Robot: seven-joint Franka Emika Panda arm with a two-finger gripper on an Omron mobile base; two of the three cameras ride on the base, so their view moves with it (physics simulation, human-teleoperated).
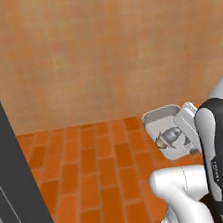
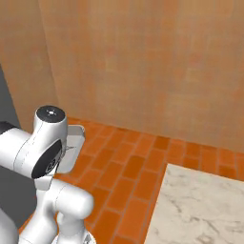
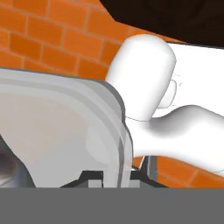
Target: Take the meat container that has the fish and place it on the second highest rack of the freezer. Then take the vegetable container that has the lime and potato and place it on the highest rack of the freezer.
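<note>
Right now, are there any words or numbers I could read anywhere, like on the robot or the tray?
Robot arm: a tiny line of pale lettering runs down its dark panel, too small and blurred to read.
Tray with the fish: no writing.
Grey freezer side, brick floor, wall, stone counter: no writing.

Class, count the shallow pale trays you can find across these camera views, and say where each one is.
1: the meat container with the fish, held tilted above the brick floor in the gripper. Others may be hidden.
</note>
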